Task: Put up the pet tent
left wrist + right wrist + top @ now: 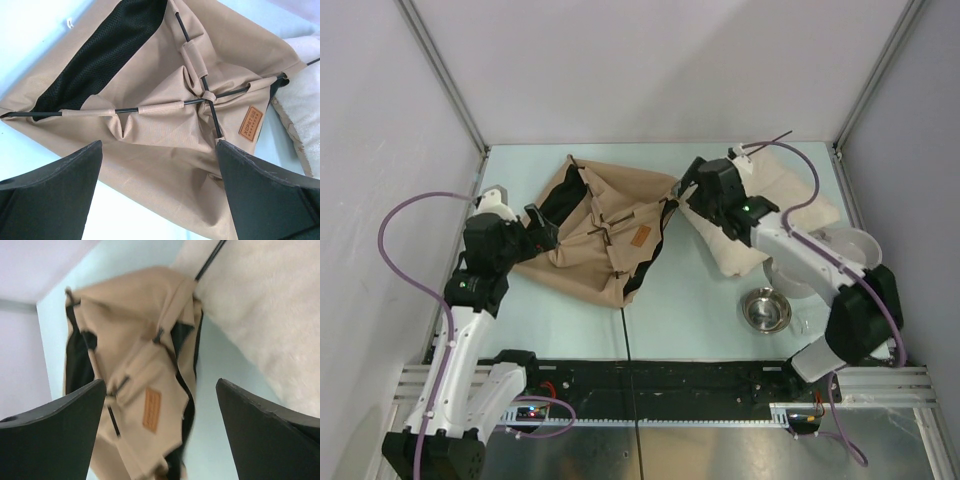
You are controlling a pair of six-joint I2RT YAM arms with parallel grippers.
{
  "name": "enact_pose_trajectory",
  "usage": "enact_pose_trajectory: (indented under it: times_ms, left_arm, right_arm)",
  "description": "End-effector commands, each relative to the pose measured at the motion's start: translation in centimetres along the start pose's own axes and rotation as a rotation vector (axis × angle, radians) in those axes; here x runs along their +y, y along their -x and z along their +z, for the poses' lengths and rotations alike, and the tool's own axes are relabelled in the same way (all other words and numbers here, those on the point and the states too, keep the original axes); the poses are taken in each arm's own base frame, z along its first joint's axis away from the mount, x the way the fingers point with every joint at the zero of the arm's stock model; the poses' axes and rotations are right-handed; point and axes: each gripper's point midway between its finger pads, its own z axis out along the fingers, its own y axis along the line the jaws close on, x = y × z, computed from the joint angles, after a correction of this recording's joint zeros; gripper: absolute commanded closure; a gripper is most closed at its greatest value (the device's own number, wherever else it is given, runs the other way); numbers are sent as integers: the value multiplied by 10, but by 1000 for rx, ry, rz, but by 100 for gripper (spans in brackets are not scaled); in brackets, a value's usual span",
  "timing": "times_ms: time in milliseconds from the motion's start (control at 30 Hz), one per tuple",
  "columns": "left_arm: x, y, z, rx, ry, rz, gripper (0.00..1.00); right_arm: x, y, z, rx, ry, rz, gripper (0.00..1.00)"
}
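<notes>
At the left edge of the surface [705,285], the left end effector [536,226] hung wide apart against the pet tent [605,240]. The tent lay collapsed mid-surface, poles crossed, spreading leftward. Just beside its far right corner, the right end effector [689,184] gaped too, gripping nothing. Left looked nearer.

Bright, even light leaves only faint shadows; the overhead and left wrist views are sharp, while the right wrist view shows the pet tent [140,355] blurred.
</notes>
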Motion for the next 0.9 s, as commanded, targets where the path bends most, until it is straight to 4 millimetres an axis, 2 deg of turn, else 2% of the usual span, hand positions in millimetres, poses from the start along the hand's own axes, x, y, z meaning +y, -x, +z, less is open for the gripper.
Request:
enact_pose_trajectory:
  times_ms: [0, 67, 167, 233, 367, 533, 700, 767, 867]
  left_arm:
    - [-10, 14, -11, -59, -25, -10, 0]
    - [-11, 13, -13, -57, -30, -11, 0]
    - [-32, 3, -19, -12, -155, -2, 0]
    - [-39, -3, -24, 5, -199, -27, 0]
    - [-50, -18, -32, 28, -252, -72, 0]
    - [-68, -47, -41, 92, -307, -162, 0]
    - [-79, -67, -47, 138, -327, -211, 0]
    - [-80, -70, -49, 137, -328, -221, 1]
    - [-79, -70, -53, 126, -333, -228, 1]
  right_arm:
    - [-3, -42, -58, 206, 179, -313, 4]
    - [-2, -71, -89, 297, 298, -462, 5]
    - [-9, -120, -134, 441, 444, -619, 5]
    - [-21, -147, -150, 497, 468, -668, 2]
    - [-40, -195, -171, 547, 536, -705, 1]
    - [-47, -237, -203, 584, 653, -713, 1]
    - [-58, -275, -229, 635, 711, -756, 11]
    - [-60, -288, -236, 639, 713, -766, 17]
    - [-64, -306, -246, 661, 710, -767, 20]
